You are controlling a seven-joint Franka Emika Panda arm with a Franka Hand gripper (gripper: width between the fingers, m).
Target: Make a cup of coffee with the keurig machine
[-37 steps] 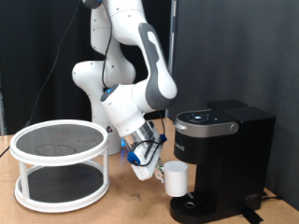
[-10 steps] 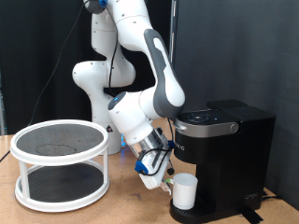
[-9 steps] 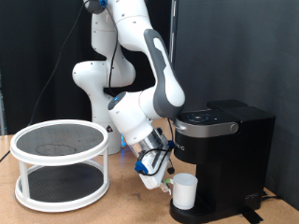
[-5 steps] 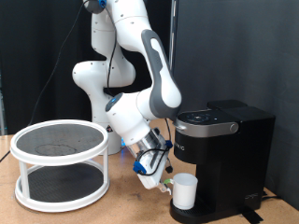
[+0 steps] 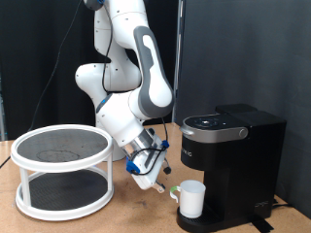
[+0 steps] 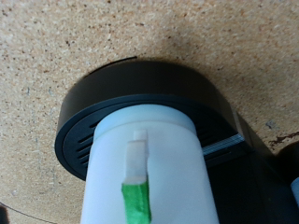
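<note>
Exterior view: the work surface is a light brown wooden table, backed by a black curtain with a strip of pale wall at the exterior view's left. The white robot arm bends down over the table, and its claw hangs low above the surface with blue parts behind the fingers; whether the fingers are spread or closed cannot be told here, and nothing is seen between them. Just beside the claw, toward the exterior view's right, the white cup stands upright on the round drip base of the black coffee machine, under its front; claw and cup appear apart. Well away from the claw, toward the exterior view's left, stands a white two-tier round rack with dark mesh shelves. Wrist view: the camera looks along the fingers at the cup seated on the black round base of the machine, a detail the exterior view gives only from the side. This view also shows a white tab with a green strip on the cup wall and the speckled, cork-like grain of the table around the base. The claw's fingertips just show at the left and right edges of this view.
</note>
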